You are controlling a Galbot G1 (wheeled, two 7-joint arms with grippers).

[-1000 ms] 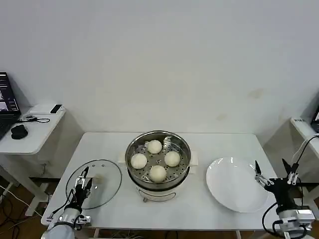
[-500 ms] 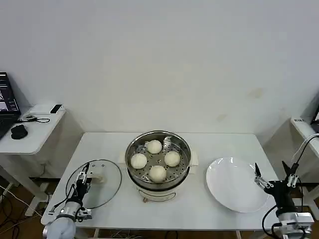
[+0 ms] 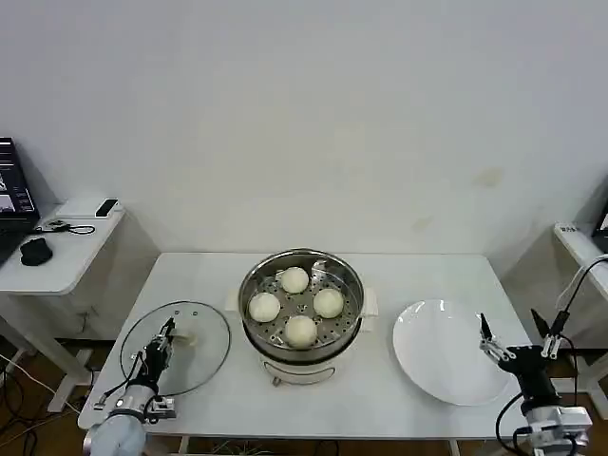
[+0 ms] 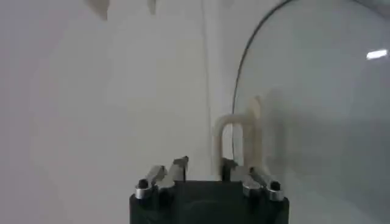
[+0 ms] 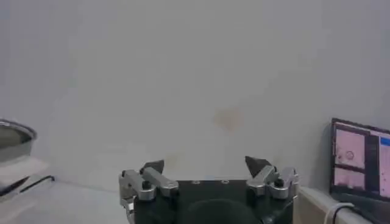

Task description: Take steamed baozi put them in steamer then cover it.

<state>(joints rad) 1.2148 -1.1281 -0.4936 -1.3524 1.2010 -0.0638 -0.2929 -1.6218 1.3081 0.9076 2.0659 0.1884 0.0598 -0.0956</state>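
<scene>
We see four baozi [image 3: 296, 304] inside the open steamer [image 3: 301, 316]. Left of the steamer, our left gripper [image 3: 162, 344] has lowered, jaws narrowly around the glass lid [image 3: 177, 349]'s handle [image 4: 237, 137]. Right gripper [image 3: 517, 337], wide open, has sunk beside the plate [image 3: 446, 353].

Bright, even light throughout; soft shadows on the tabletop [image 3: 228, 399]. Glare streaks the glass lid [image 4: 317, 91] beyond the left end effector [image 4: 207, 173].

Lab-like room: bare white wall [image 3: 304, 114], side desk [image 3: 57, 252] with laptop [image 3: 14, 199].
</scene>
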